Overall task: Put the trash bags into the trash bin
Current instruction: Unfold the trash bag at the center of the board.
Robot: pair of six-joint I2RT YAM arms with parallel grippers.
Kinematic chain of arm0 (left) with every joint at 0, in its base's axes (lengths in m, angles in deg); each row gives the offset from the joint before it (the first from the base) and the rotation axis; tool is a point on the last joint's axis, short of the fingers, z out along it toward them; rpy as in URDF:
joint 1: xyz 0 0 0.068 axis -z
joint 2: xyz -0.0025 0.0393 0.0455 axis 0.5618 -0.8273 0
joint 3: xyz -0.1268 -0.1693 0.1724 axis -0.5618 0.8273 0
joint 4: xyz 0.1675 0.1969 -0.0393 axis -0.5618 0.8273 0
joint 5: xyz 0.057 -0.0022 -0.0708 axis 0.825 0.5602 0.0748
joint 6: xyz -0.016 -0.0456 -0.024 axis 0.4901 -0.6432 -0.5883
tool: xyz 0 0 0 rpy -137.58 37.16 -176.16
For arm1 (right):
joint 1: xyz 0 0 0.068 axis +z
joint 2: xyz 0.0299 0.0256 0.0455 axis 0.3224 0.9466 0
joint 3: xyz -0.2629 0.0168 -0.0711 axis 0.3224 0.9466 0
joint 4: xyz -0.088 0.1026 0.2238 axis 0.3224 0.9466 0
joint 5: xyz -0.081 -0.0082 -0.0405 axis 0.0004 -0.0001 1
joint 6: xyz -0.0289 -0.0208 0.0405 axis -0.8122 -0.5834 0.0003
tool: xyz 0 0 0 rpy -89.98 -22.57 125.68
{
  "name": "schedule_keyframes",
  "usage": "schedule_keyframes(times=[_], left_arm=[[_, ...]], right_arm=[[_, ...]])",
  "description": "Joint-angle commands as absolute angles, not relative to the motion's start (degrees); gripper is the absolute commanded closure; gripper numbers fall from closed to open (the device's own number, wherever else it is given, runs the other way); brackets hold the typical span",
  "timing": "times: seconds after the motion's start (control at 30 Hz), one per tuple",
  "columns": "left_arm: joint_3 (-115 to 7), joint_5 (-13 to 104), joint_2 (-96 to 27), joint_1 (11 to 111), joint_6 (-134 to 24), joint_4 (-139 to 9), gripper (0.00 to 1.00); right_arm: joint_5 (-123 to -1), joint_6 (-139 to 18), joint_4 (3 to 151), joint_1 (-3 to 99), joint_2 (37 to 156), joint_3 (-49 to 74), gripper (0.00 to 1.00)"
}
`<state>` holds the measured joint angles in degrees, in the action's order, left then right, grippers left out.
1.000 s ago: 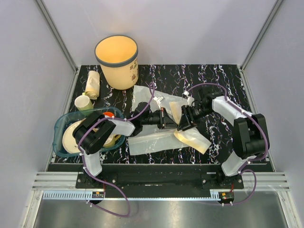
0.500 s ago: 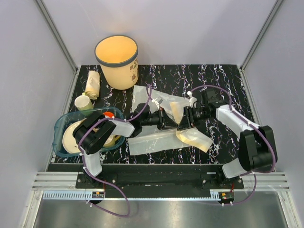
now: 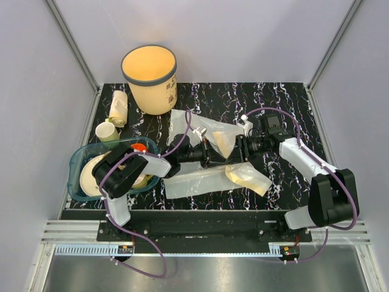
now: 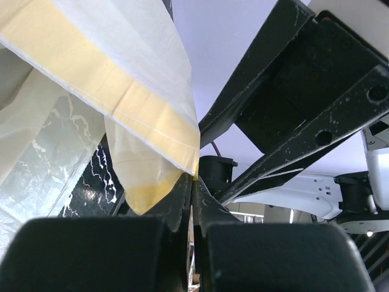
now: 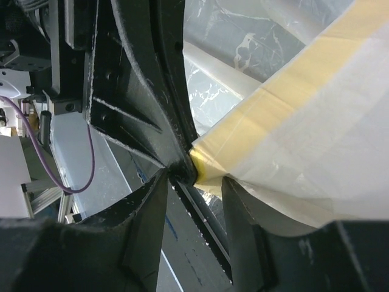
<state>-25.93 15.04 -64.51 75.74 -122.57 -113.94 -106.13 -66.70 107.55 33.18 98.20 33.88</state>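
A trash bag lies spread on the black marbled table as translucent whitish film (image 3: 193, 180) with a yellowish band (image 3: 246, 176). My left gripper (image 3: 216, 153) is shut on a yellow-edged corner of the bag (image 4: 121, 67), pinched at its tips (image 4: 192, 179). My right gripper (image 3: 237, 151) faces it tip to tip, and its black fingers (image 4: 292, 91) fill the left wrist view. In the right wrist view its jaws (image 5: 194, 182) stand open, straddling that bag corner (image 5: 304, 121) and the left gripper's fingers (image 5: 140, 79). The cream-yellow trash bin (image 3: 150, 79) stands upright at the far left, nothing visible inside it.
A teal dish tray (image 3: 79, 176) with pale plates sits at the near left. A rolled pale bundle (image 3: 118, 108) and a small green cup (image 3: 107, 131) lie between tray and bin. Grey enclosure walls close in the table on three sides.
The right arm has stretched out, its elbow swinging to the right and nearer. Both grippers shifted slightly away from me, and the pinched bag corner rose with them.
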Motion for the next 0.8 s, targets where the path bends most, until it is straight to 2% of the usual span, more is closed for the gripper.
schedule_keyframes(times=[0.0, 0.2, 0.53, 0.77], left_arm=[[-25.73, 15.08, -61.19, 75.31, -124.93, -120.64, 1.0], [-26.0, 14.3, -60.4, 73.73, -124.93, -120.2, 1.0], [-26.79, 13.5, -58.73, 72.76, -126.34, -118.89, 1.0], [-27.67, 11.05, -55.31, 69.35, -126.08, -114.76, 1.0]], right_arm=[[-106.34, -68.68, 106.59, 33.48, 94.37, 35.01, 0.52], [-103.72, -75.71, 114.06, 33.48, 95.86, 30.44, 0.44], [-105.21, -70.27, 105.2, 34.54, 96.3, 28.77, 0.42], [-105.82, -63.59, 97.62, 37.34, 96.65, 28.51, 0.44]])
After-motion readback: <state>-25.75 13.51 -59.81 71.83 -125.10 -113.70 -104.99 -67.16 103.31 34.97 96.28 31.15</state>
